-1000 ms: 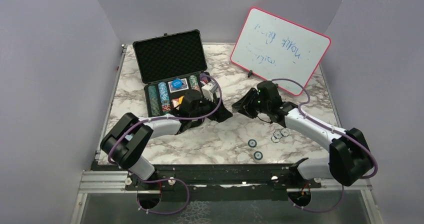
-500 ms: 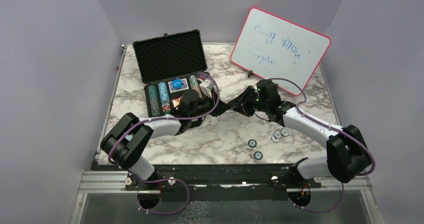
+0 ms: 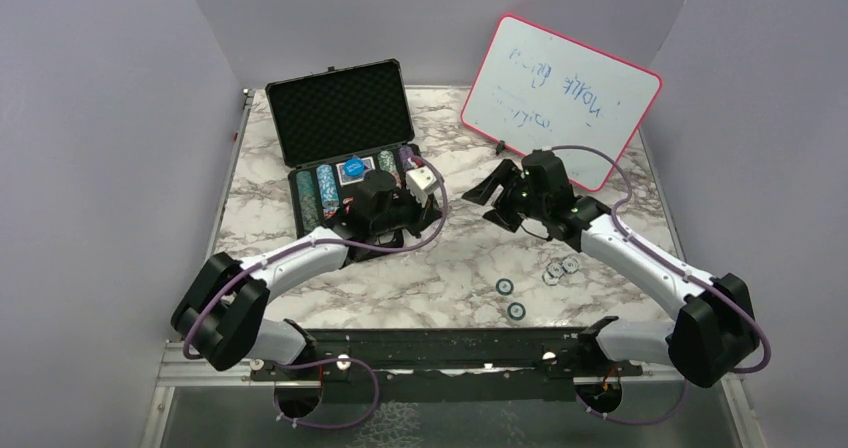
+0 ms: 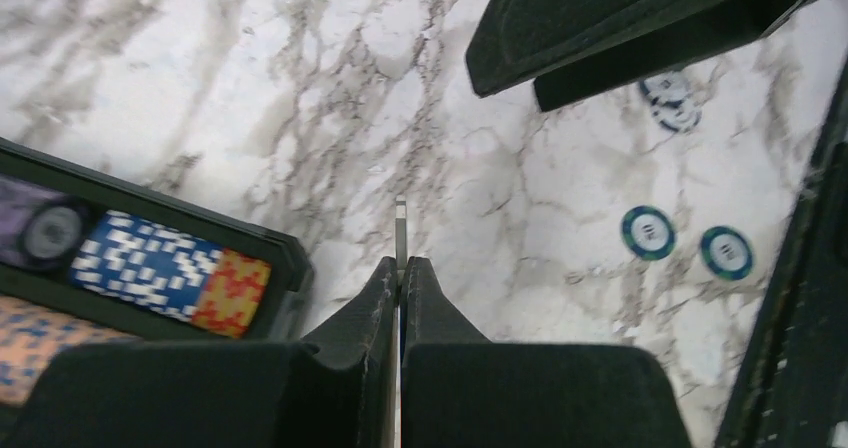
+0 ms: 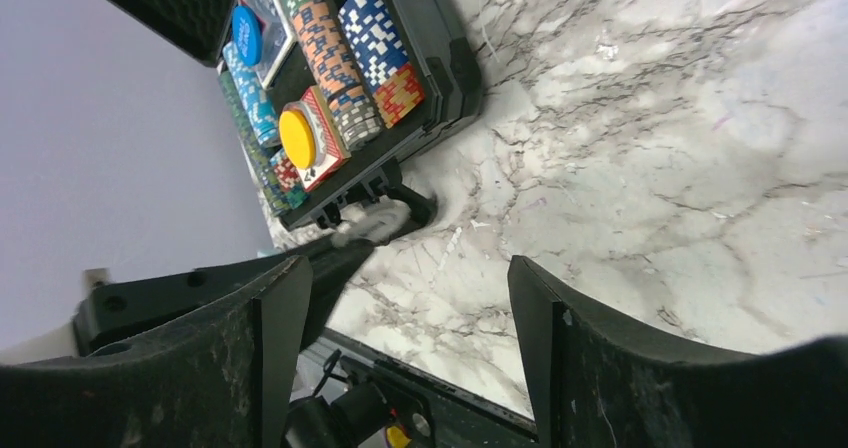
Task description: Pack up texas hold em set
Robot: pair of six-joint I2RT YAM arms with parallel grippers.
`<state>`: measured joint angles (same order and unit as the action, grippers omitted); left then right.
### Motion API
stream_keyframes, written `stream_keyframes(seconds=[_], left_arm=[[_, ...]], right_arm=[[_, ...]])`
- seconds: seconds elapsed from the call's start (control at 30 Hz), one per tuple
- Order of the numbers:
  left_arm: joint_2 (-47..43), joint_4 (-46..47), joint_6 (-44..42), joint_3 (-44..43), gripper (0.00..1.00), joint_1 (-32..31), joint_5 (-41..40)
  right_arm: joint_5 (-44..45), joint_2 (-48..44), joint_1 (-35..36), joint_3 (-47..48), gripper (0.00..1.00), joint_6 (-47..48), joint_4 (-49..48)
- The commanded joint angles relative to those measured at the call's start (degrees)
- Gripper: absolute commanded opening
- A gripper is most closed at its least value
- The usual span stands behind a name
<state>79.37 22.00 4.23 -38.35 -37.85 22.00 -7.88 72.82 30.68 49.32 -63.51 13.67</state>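
Observation:
The black case [image 3: 340, 116] stands open at the back left. Its tray holds rows of poker chips [image 5: 332, 50], a blue button [image 5: 246, 35] and a yellow button [image 5: 297, 138]. My left gripper [image 4: 401, 263] is shut on a thin pale chip [image 4: 401, 226], seen edge-on, just right of the case's near corner [image 4: 285, 268]. In the top view the left gripper [image 3: 428, 208] hovers beside the tray. My right gripper [image 3: 485, 190] is open and empty, a short way to the right of it. In its own view the right gripper [image 5: 410, 308] faces the case.
Two blue-green chips [image 3: 505, 286] [image 3: 516, 311] lie on the marble near the front. A small cluster of pale chips [image 3: 560, 268] lies to their right. A pink-framed whiteboard [image 3: 560, 98] leans at the back right.
The two grippers met over the table. The left one shut on the chip, the right one opened and rose a little, and the left arm pulled back toward the case.

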Motion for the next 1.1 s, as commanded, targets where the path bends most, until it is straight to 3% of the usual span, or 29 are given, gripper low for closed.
stream_keyframes(seconds=[0.0, 0.13, 0.43, 0.6, 0.8, 1.07], left_arm=[[-2.69, -25.34, -23.74, -7.94, 0.00, 0.36, -5.10], [-0.45, -35.57, -30.04, -10.80, 0.00, 0.78, -9.97], [3.20, -35.41, -28.03, -12.35, 0.00, 1.90, -20.06], [3.42, -35.40, -27.83, -13.62, 0.00, 1.90, -19.88], [0.23, -36.42, -28.63, -14.40, 0.00, 2.36, -12.28], [0.01, -35.72, -28.86, -13.66, 0.00, 3.65, -14.80]], right_arm=[[7.85, -3.23, -0.27, 1.18, 0.75, 2.24, 9.35], [8.44, -3.95, -0.31, -0.60, 0.75, 1.80, 11.46], [7.38, -4.26, -0.36, -2.57, 0.74, 0.76, 12.25], [7.18, -4.10, -0.35, -2.80, 0.74, 0.49, 11.96], [6.74, -4.00, -0.35, -3.21, 0.74, 0.33, 12.01], [6.25, -4.11, -0.35, -3.99, 0.73, 0.25, 11.78]])
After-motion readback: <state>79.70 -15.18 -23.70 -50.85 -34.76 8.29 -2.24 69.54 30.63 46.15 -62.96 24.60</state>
